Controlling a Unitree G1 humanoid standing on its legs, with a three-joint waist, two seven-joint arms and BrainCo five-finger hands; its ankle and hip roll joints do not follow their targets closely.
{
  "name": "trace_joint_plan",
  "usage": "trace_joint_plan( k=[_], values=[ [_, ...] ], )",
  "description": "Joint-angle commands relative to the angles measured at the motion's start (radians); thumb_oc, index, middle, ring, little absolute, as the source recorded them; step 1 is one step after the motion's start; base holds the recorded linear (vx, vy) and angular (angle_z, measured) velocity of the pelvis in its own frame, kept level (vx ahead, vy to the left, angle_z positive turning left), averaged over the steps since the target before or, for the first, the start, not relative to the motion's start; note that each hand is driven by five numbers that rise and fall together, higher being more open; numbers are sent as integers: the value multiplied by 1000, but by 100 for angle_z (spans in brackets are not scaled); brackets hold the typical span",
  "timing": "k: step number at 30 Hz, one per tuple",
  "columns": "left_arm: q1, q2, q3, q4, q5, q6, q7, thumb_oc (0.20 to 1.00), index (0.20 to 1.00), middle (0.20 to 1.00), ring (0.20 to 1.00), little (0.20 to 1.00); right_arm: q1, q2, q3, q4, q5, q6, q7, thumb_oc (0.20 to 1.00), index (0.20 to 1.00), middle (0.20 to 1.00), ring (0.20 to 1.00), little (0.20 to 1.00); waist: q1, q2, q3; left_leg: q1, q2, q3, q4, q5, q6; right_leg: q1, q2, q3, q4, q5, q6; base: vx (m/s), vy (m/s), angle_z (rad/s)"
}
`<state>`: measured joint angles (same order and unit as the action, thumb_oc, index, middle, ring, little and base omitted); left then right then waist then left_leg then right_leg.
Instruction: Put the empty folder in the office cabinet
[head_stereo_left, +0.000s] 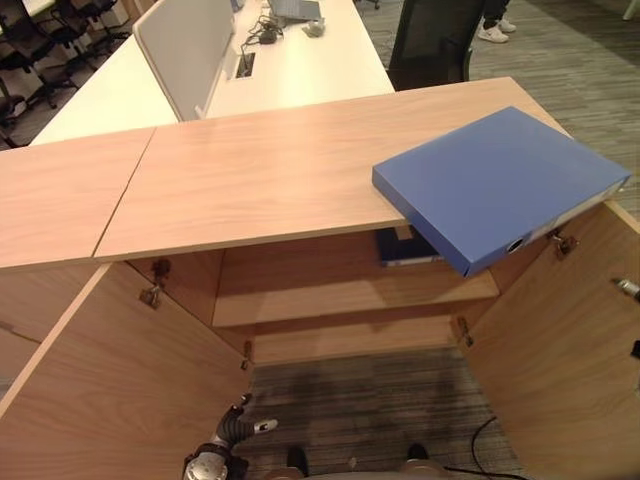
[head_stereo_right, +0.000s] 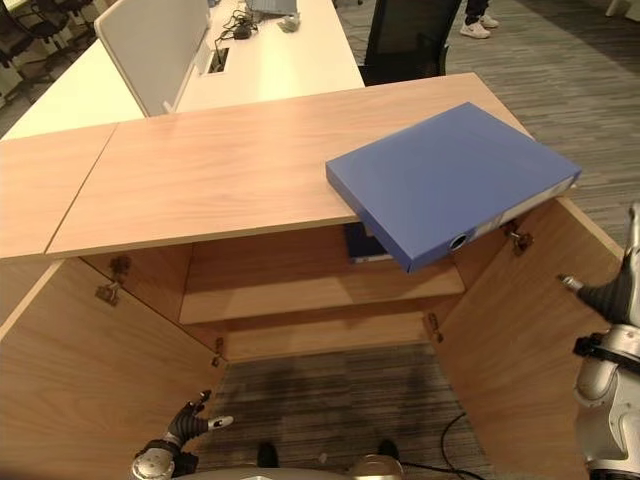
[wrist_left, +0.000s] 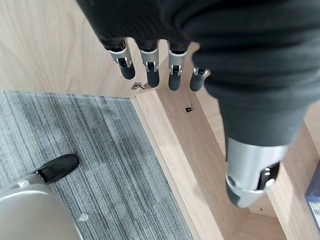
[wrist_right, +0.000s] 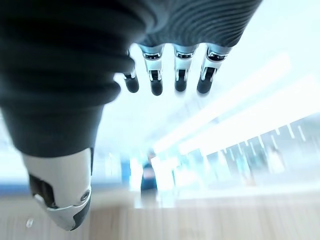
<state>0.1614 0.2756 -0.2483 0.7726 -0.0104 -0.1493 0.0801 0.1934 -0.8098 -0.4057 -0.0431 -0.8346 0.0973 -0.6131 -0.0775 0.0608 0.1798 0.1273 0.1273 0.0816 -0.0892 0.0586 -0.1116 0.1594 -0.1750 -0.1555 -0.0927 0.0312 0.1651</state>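
Note:
The blue folder lies flat on the right end of the wooden cabinet top, its near corner hanging out over the front edge. Both cabinet doors stand open below it, showing a shelf inside. My left hand hangs low by the left door, fingers straight and holding nothing. Beyond the right door, my right hand is raised, its fingers straight and empty too. Neither hand touches the folder.
A dark blue item lies on the shelf under the folder's overhang. Behind the cabinet stand a white desk with a grey partition and a black chair. A person's white shoes are at the far right. Grey carpet runs between the doors.

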Motion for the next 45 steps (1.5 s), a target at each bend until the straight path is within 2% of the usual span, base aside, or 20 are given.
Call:
trace_joint_plan(
  k=[1,4,11,19,20,23,26,31,45],
  values=[
    [-42,39,-13,-3,37,-51,16,1000,1000,1000,1000,1000,-38,-118,-29,-22,-122,38,-47,1000,1000,1000,1000,1000,26,-46,-15,4,35,-20,67,-109,-4,-21,52,5,139,-146,-23,0,0,0],
    [-39,46,-22,-7,34,-61,19,1000,1000,1000,1000,1000,-53,-192,-11,-17,-172,58,-34,1000,1000,1000,1000,1000,30,-50,-18,3,39,-21,72,-110,-9,-18,53,1,140,-147,-23,0,0,0],
    [-41,54,-31,-12,22,-70,27,1000,1000,1000,1000,1000,-77,-225,38,17,-186,62,-32,1000,1000,1000,1000,1000,37,-51,-13,-2,46,-23,91,-116,-14,-20,56,-8,156,-156,-26,0,0,0],
    [-63,88,-32,-46,-9,-79,48,1000,1000,1000,1000,1000,-156,-259,97,29,-160,48,-45,1000,1000,1000,1000,1000,37,-58,58,-124,50,-49,249,-152,-17,-142,54,-4,312,-199,-39,-93,-15,6],
    [-77,96,-27,-50,-30,-84,64,1000,1000,1000,1000,1000,-176,-271,110,33,-158,54,-49,1000,1000,1000,1000,1000,38,-59,84,-165,52,-56,291,-160,-20,-187,47,-2,362,-203,-40,-120,-7,11],
    [-93,111,-11,-61,-54,-88,79,1000,1000,1000,1000,1000,-202,-290,121,40,-157,59,-51,1000,1000,1000,1000,1000,32,-61,100,-248,62,-75,387,-191,-16,-271,39,13,463,-233,-44,-131,-20,8],
    [-99,110,2,-55,-61,-85,84,1000,1000,1000,1000,1000,-194,-284,99,28,-150,62,-56,1000,1000,1000,1000,1000,27,-61,95,-292,69,-87,463,-233,-9,-317,33,24,551,-279,-57,-3,-13,7],
    [-101,110,9,-59,-63,-80,83,1000,1000,1000,1000,1000,-175,-267,70,6,-139,63,-60,1000,1000,1000,1000,1000,23,-67,106,-296,70,-96,502,-262,-2,-329,29,33,597,-305,-67,20,-2,0],
    [-103,105,16,-61,-60,-74,84,1000,1000,1000,1000,1000,-181,-204,65,-27,-104,51,-60,1000,1000,1000,1000,1000,26,-77,121,-253,57,-87,497,-280,6,-311,34,50,602,-314,-79,12,1,0]
  ],
)
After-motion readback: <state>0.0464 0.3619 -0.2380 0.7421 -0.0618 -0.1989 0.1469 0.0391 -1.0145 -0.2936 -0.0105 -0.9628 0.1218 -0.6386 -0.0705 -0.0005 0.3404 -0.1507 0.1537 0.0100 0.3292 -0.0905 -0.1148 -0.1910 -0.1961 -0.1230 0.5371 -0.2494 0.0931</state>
